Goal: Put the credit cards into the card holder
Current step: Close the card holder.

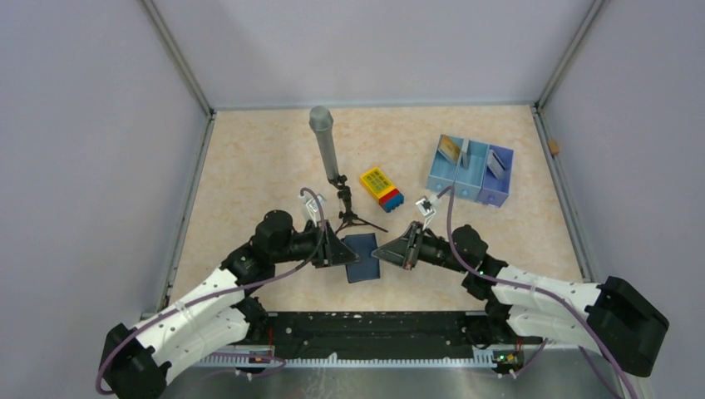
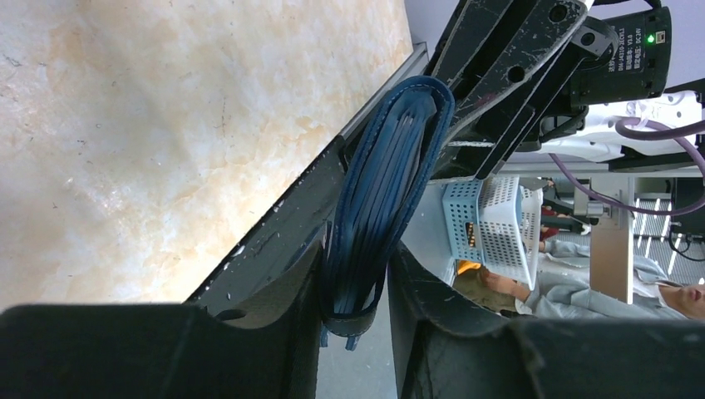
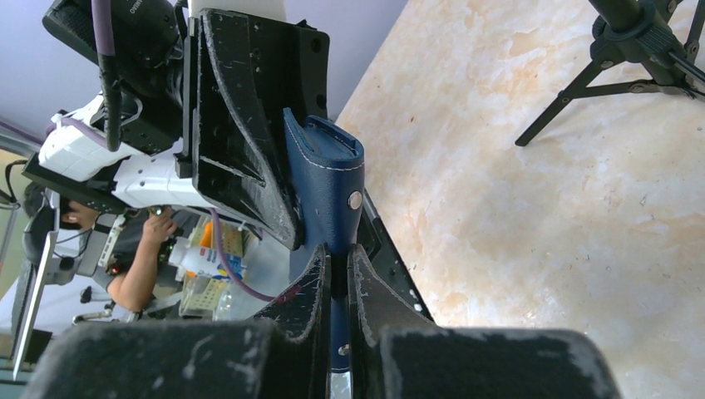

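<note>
The navy card holder (image 1: 362,258) is folded shut and held off the table between both arms. My left gripper (image 1: 342,250) (image 2: 362,249) is shut on its folded body (image 2: 391,166), seen edge-on with the fingers (image 2: 283,283) against its sides. My right gripper (image 1: 380,252) (image 3: 339,258) is shut on the card holder's thin snap flap (image 3: 332,174). The credit cards stand in the pale blue tray: a gold one (image 1: 450,148) in the left compartment and a pale one (image 1: 496,165) in the right. No card is visible in the wallet.
The three-compartment tray (image 1: 470,184) sits at the back right. A yellow-topped toy brick block (image 1: 381,188) lies left of it. A grey cylinder on a small tripod (image 1: 326,145) stands just behind the grippers. The table's near black rail (image 2: 249,249) runs below the wallet.
</note>
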Robot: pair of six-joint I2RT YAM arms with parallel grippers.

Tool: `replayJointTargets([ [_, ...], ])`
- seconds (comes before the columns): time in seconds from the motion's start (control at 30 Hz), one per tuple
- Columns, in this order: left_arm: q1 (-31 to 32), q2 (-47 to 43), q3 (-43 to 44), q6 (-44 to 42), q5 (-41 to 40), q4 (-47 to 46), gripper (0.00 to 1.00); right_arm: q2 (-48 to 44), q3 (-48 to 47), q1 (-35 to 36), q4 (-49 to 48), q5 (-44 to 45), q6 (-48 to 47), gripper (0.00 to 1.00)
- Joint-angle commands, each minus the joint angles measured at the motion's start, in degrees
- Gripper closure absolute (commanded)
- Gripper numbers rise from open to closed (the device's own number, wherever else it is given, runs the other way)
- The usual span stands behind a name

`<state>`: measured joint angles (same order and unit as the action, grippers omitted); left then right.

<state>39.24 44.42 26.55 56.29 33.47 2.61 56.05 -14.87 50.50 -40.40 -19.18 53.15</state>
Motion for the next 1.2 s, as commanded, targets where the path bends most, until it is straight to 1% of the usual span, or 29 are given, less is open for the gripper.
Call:
replayJointTargets([
  [0.0,0.2,-0.7,-0.9,2.5,2.6,-7.5,0.68,1.1,-3.1,-0.1,-1.3,1.1,-1.1,1.00],
  [0.23,0.3,-0.1,-1.5,3.2,1.7,-9.5,0.84,2.9,-3.8,-0.1,-0.1,-1.4,-1.8,1.00],
  [0.37,0.2,-0.8,-2.0,2.9,0.6,-9.2,1.00,2.8,-4.5,-0.1,3.2,-0.7,-3.0,1.00],
  [0.43,0.2,-1.7,-2.3,2.7,-1.8,-7.4,1.00,2.7,-5.7,-0.1,6.6,0.3,-4.6,0.99],
  [0.47,0.3,-2.3,-2.6,2.7,-3.7,-6.4,1.00,2.5,-6.4,-0.1,8.4,0.9,-5.7,0.90],
  [0.53,0.2,-3.9,-3.8,3.7,-6.7,-5.5,1.00,1.7,-8.0,-0.1,13.1,2.2,-8.5,0.67],
  [0.6,0.1,-5.6,-4.8,5.3,-9.9,-5.3,1.00,0.7,-10.1,0.4,18.3,4.8,-12.0,0.48],
  [0.67,0.1,-6.9,-5.1,6.4,-13.4,-4.1,1.00,-0.6,-12.2,1.4,23.0,7.8,-16.0,0.40],
  [0.73,0.0,-7.3,-4.8,6.9,-15.8,-3.0,1.00,-1.2,-14.9,4.0,28.1,13.8,-21.6,0.32],
  [0.77,-0.2,-7.1,-4.3,6.9,-16.4,-1.4,1.00,-1.3,-17.0,6.1,30.9,17.8,-24.4,0.30],
  [0.83,-0.7,-5.6,-2.9,7.0,-17.3,2.2,1.00,-0.4,-20.1,13.4,35.5,29.0,-30.1,0.29],
  [0.9,-1.3,-4.0,-1.9,7.7,-17.4,4.9,1.00,1.5,-22.7,17.9,37.5,37.7,-33.5,0.29],
  [1.07,-2.8,-1.5,-0.4,9.5,-16.5,8.8,1.00,9.9,-29.0,28.3,38.5,53.9,-40.8,0.28],
  [1.17,-3.3,-1.6,0.3,10.3,-16.5,9.6,1.00,17.0,-32.7,32.6,38.7,59.5,-41.9,0.28],
])
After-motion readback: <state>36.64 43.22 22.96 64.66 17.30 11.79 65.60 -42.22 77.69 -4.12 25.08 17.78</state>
